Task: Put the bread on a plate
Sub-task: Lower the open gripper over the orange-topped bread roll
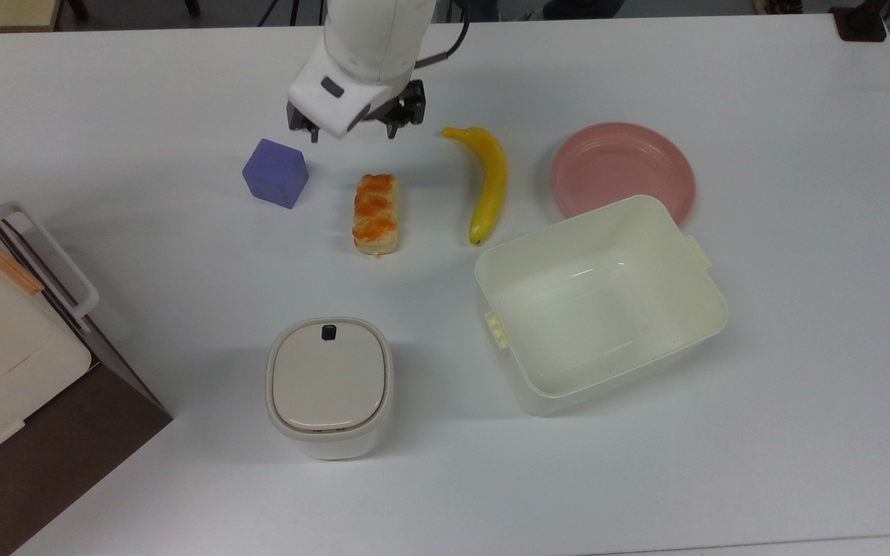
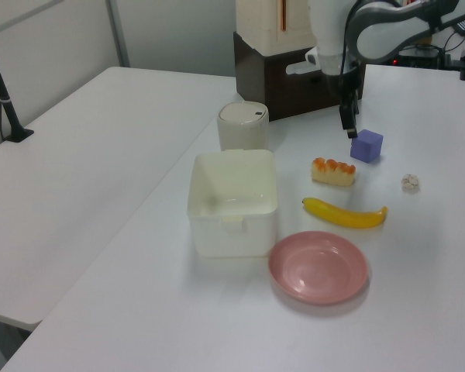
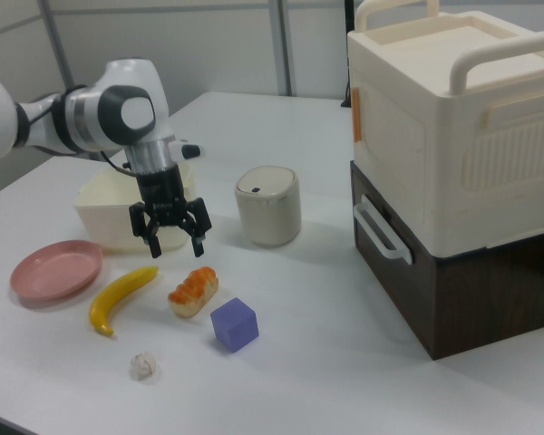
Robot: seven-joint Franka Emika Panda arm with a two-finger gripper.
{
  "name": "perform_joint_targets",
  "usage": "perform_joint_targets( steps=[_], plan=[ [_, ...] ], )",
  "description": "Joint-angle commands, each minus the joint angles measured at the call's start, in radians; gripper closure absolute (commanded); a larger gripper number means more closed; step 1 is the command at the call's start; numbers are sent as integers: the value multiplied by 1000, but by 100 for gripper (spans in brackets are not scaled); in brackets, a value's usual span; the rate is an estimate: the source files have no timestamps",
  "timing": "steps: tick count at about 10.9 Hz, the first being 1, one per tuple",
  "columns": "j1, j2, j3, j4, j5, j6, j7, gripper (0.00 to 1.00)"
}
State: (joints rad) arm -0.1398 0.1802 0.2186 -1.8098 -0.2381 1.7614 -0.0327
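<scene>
Jaws spread wide, the gripper (image 3: 172, 238) hangs above the bread (image 3: 193, 290), not touching it.

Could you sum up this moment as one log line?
phase: approach | tool: open, above table, empty | pale-tan glazed bread roll: on table, untouched | round pink plate: empty

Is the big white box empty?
Yes, empty. The top view looks straight into the tub, and its bare bottom has nothing in it.
</scene>
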Motion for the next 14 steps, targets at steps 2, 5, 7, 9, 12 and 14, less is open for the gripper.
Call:
perform_joint_targets(
  steps=[2,5,7,9,12,14],
  plan=[
    [8,19,-4,-75,-55,79,22,0],
    [9,53,-4,-115,-110,127,22,0],
    [8,97,-4,-108,-130,150,22,0],
    [8,108,-2,-100,-127,173,11,0],
    [3,120,51,-62,-121,170,10,0],
    [8,111,56,-59,-118,164,17,0]
  ],
)
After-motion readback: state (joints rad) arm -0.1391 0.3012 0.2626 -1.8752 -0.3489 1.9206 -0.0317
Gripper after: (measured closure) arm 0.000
